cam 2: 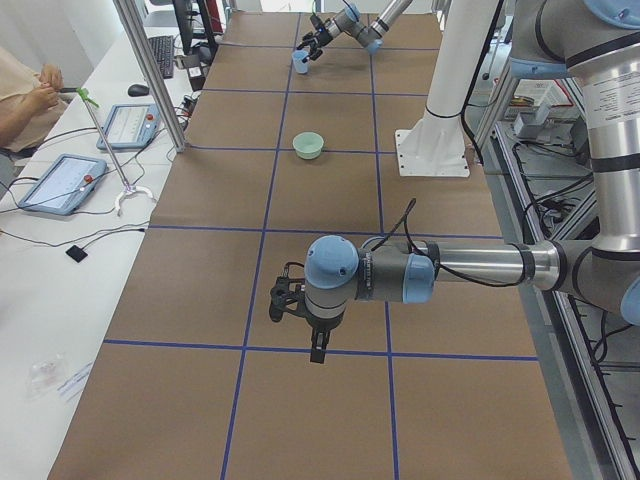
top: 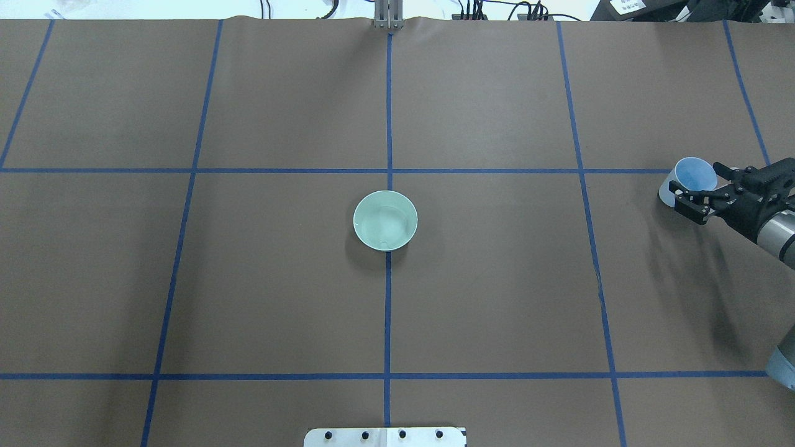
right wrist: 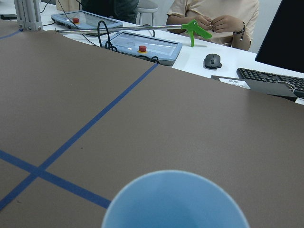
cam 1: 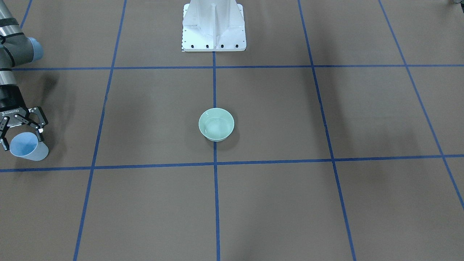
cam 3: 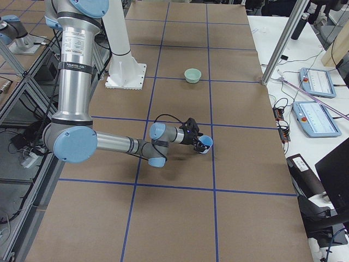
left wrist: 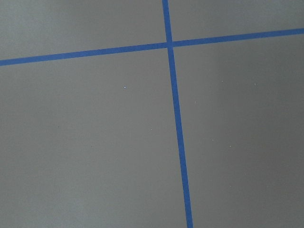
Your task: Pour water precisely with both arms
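1. Right pincer point(top: 697, 186) grips the sides of the blue cup point(top: 692, 175), which is upright at the counter's point(top: 497, 298) right end; cannot tell whether the cup holds water
2. Left pincer point(cam 2: 296, 330) hangs over bare counter at the opposite end, shown side-on only; cannot tell if open or closed
3. Green bowl point(top: 385, 220) sits mid-counter on a tape line point(top: 388, 310), well apart from both pincers and roughly between them
4. Key relation: the bowl lies to the robot's left of the cup. Judged: the cup must be carried inward over the bowl before tilting
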